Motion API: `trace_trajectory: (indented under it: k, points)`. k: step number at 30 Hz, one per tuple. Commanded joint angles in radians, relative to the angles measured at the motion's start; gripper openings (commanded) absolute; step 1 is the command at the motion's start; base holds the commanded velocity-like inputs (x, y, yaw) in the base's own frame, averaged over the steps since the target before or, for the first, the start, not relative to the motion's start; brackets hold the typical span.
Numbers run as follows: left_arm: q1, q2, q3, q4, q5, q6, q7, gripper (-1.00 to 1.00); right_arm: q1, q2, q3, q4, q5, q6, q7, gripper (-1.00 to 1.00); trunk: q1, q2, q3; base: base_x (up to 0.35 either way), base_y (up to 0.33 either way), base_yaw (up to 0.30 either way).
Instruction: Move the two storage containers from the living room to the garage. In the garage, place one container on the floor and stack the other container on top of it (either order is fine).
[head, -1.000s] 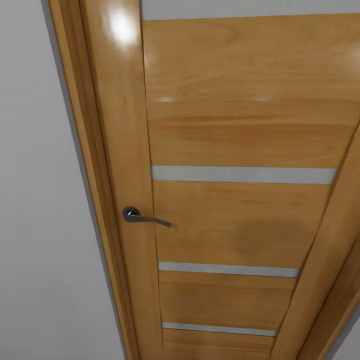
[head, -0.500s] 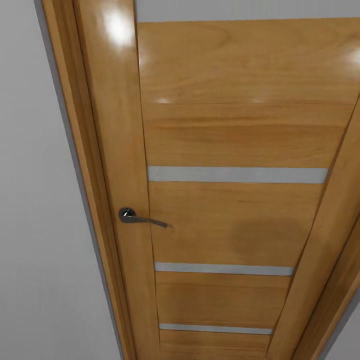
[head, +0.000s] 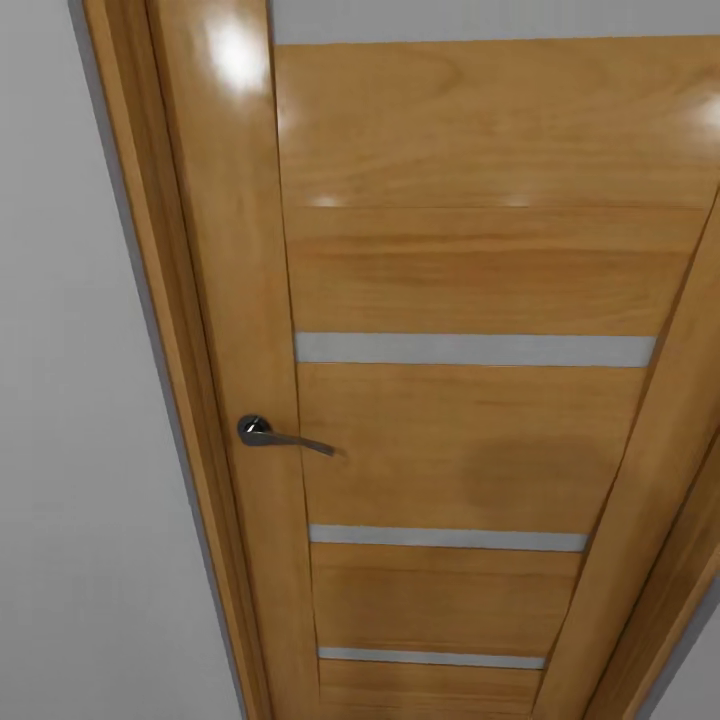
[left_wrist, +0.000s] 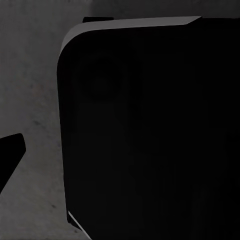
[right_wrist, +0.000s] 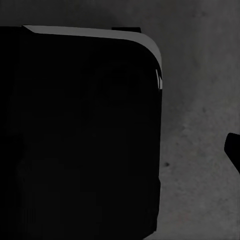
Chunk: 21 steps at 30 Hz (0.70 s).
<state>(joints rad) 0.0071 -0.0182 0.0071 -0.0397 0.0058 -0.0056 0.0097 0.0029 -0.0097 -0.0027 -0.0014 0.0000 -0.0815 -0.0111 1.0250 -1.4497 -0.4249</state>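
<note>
Closed wooden door faced at close range; robot in transit, no storage container in sight.

A honey-coloured wooden door (head: 480, 400) with pale horizontal glazed strips (head: 475, 349) and a dark lever handle (head: 280, 436) is seen from the head view, set in its frame (head: 160, 300) beside a grey wall (head: 70, 450). In both wrist views a dark rounded black body (left_wrist: 150, 135) is seen over speckled grey concrete floor (right_wrist: 200, 165). Whether either hand is released, clenched or grasping cannot be told. Where the containers lie cannot be told. Risk judged: with the door shut and very near, collision of base or arms is likely if forward travel is made; the lever may be missed.
</note>
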Motion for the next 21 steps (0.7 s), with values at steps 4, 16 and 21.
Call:
trace_trajectory:
  k: [4,16,21]
  points:
    - [0.001,0.000,0.001,-0.002,0.001,-0.001,0.001,1.00,0.000,0.000,-0.001,0.000,0.000,-0.003,-0.001,1.00,0.000,0.000,-0.001,0.000,0.000,-0.007]
    - [0.001,0.000,0.001,-0.002,0.001,-0.001,0.001,1.00,0.000,-0.002,-0.003,0.000,-0.002,-0.003,-0.001,1.00,0.000,0.000,-0.001,0.000,0.000,-0.129]
    - [0.001,0.000,0.001,-0.002,0.000,-0.001,0.001,1.00,0.000,-0.003,-0.003,0.000,-0.002,-0.003,-0.001,1.00,0.000,0.000,-0.001,0.000,0.000,-0.008]
